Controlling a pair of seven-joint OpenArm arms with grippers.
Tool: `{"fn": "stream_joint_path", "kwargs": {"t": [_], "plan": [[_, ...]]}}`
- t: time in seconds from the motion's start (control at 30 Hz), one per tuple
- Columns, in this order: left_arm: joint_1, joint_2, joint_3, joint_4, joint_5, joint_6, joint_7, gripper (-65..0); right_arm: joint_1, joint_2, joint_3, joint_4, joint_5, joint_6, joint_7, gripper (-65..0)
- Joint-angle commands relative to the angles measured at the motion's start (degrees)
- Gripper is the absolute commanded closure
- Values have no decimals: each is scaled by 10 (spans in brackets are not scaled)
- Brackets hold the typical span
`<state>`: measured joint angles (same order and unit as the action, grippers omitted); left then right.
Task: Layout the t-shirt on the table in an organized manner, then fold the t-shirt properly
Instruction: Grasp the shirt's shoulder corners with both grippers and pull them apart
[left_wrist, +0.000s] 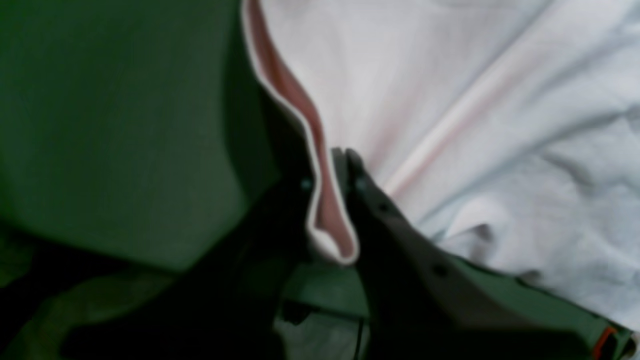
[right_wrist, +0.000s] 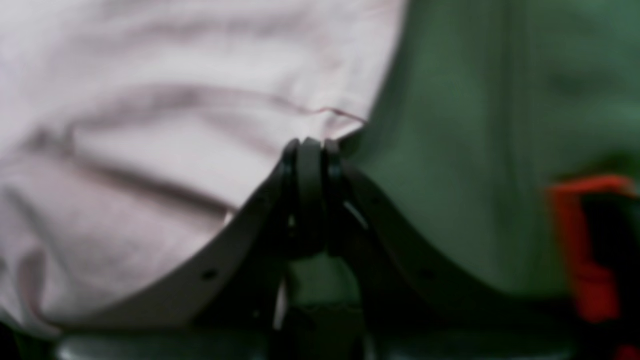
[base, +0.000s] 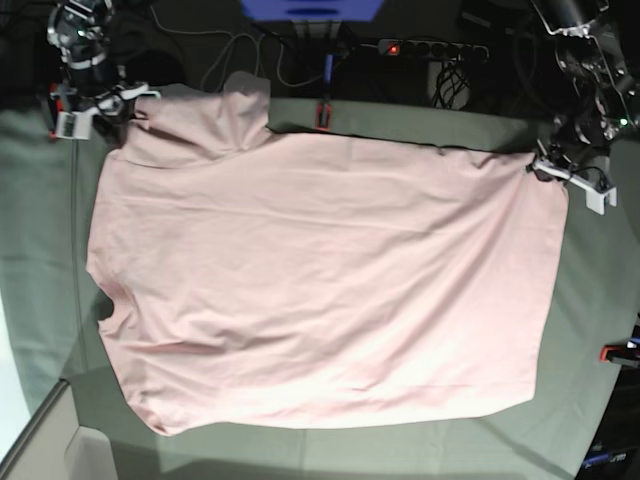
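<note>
Left jaws: closed on a doubled fold of the t-shirt (left_wrist: 450, 125) hem, its pinker inner face pinched between the left gripper (left_wrist: 327, 175) fingers, as the left wrist view shows.
Right jaws: the right gripper (right_wrist: 310, 165) is pressed shut at the shirt's edge; the blurred right wrist view does not settle whether cloth is caught between the tips.
T-shirt: spread plain side up across the table (base: 40, 250), seen whole only in the base view, with one sleeve bunched at the far corner by the right gripper.
Base view only: both arms at the shirt's far corners, and a power strip (base: 430, 47) beyond the table.
Right wrist view and base view: a red clamp (right_wrist: 585, 240) close beside the right gripper.
</note>
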<state>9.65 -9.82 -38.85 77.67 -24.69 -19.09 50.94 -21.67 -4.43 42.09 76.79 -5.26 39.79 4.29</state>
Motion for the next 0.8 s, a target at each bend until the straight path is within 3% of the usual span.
{"fn": "stream_joint_path", "kwargs": {"t": [0.0,0.23,0.4,0.6,0.77], "plan": [[2,-10,-2,10,-7,0,-7,-1,-4,9,21,20,20,2,17,0],[9,-10,-2,10,-7,0,-7,-1,-6,11,89,52,51,2,-34,0],[15,-9,-2,10,-7,0,-8,-1,-9,7,88,67,51,2,-63,-12],[14,-9,-2,10,-7,0,-10,-1,-11,-43,86,141,50,2,-136,-213],[13,-9,-2,9,-7,0,-11,-1,-36,-46,28,178,50,2,-168,-316]]}}
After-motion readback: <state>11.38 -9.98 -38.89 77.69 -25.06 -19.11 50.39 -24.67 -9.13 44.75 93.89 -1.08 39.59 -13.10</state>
